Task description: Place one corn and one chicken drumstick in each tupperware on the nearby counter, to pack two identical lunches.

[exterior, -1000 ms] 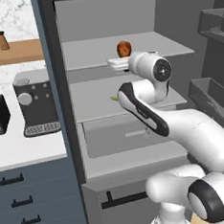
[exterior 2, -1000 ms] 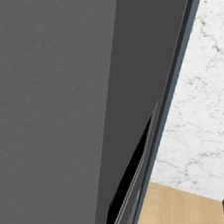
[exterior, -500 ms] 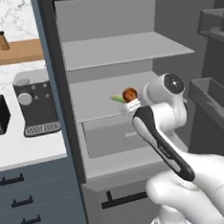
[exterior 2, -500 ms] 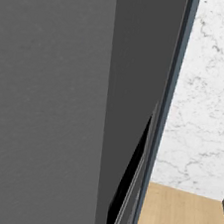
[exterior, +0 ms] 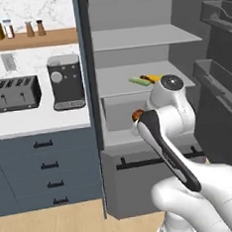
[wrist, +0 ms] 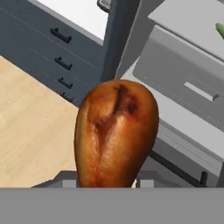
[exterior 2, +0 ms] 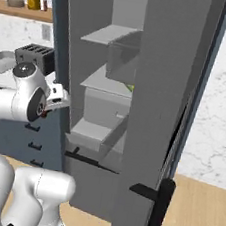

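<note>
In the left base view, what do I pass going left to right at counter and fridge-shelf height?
toaster → coffee machine → chicken drumstick held in the end effector → corn on the fridge shelf, just right of it.

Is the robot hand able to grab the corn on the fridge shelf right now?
Probably not yet. The gripper is shut on a drumstick, so it has no free grip. The way itself looks free: the corn lies in the open on the shelf, with the fridge door open.
</note>
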Tool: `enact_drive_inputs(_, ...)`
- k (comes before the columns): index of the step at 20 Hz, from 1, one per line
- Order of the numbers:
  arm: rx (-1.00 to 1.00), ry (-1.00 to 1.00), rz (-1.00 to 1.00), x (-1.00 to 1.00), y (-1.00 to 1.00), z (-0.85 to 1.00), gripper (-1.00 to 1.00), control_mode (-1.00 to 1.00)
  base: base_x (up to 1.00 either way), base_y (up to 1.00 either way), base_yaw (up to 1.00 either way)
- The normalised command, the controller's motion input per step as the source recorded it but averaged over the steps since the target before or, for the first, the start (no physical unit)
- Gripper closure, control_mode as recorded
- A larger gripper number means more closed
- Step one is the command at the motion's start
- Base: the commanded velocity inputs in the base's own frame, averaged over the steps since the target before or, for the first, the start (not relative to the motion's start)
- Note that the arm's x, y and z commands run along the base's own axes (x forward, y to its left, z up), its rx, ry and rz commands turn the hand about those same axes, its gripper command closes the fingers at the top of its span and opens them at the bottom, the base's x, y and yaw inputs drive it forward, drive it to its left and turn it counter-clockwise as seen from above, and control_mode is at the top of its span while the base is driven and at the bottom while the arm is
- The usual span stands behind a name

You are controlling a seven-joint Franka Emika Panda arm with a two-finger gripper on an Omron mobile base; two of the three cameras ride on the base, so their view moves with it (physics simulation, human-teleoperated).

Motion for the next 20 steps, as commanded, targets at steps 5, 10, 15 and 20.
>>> enact_drive_inputs(5,0.00,0.00,0.00,0.00,0.00,0.00,1.00,1.00,-0.01,1.00,0.33)
enact_drive_inputs(10,0.00,0.00,0.00,0.00,0.00,0.00,1.00,1.00,0.87,1.00,0.11)
enact_drive_inputs(15,0.00,0.00,0.00,0.00,0.00,0.00,1.00,1.00,1.00,1.00,0.00)
enact_drive_inputs(20,0.00,0.00,0.00,0.00,0.00,0.00,1.00,1.00,1.00,1.00,-0.08)
